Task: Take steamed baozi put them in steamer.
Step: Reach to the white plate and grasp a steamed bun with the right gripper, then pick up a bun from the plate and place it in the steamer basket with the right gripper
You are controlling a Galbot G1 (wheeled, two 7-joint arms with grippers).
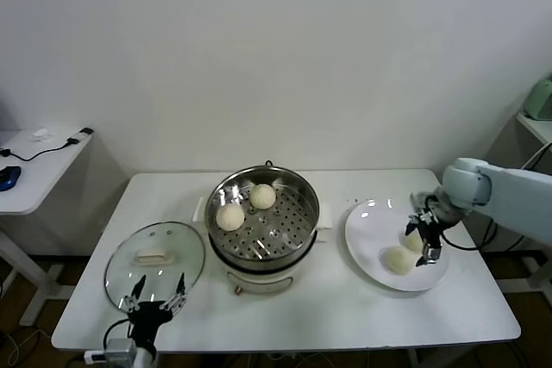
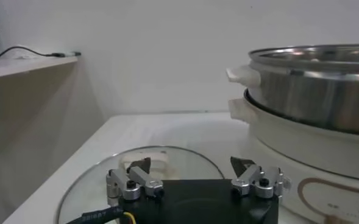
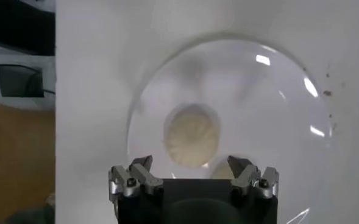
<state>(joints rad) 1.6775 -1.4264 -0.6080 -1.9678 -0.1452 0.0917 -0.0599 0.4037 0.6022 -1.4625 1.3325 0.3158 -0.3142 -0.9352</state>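
Now | right gripper wide open, empty, over round cream-white baozi on flat white plate | left gripper wide open, empty | no readable writing

steamer: table centre, two baozi inside
plate: right of steamer, two more baozi on it
lid: left of steamer

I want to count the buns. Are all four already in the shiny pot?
No. Only two buns sit in the steamer; two more lie on the plate.
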